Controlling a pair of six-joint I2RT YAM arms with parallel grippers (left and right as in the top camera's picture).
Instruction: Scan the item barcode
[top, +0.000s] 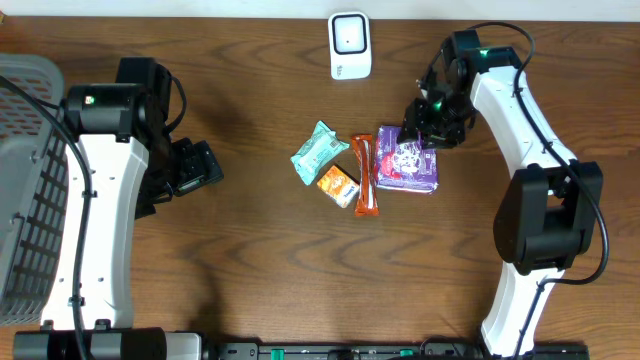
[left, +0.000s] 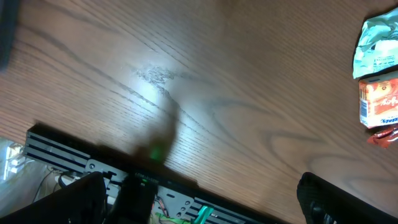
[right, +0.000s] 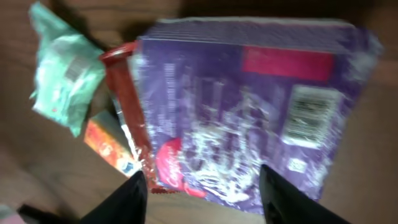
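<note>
Overhead: purple packet (top: 408, 167) lies flat on the table (top: 250, 250), touching the red bar (top: 365, 178).
Right end effector (right: 202, 186): mine, spread above the packet, pinching nothing.
Handling: likely light, slippery film; I'd pinch an edge, leaving the barcode (right: 305, 115) clear.

Left hand (top: 198, 166) spread wide (fingers far apart), right hand (right: 202, 186) parted, pointing down

Overhead: bright, even light from above, sharp throughout; soft shadows on the table (top: 250, 250) toward its left edge. Left wrist: dimmer but mostly sharp; pale glare patch mid-surface, green glow inside a dark smear near the lower edge. Right wrist: heavy blur; purple packet (right: 249, 106) soft, wrapper glinting.
</note>
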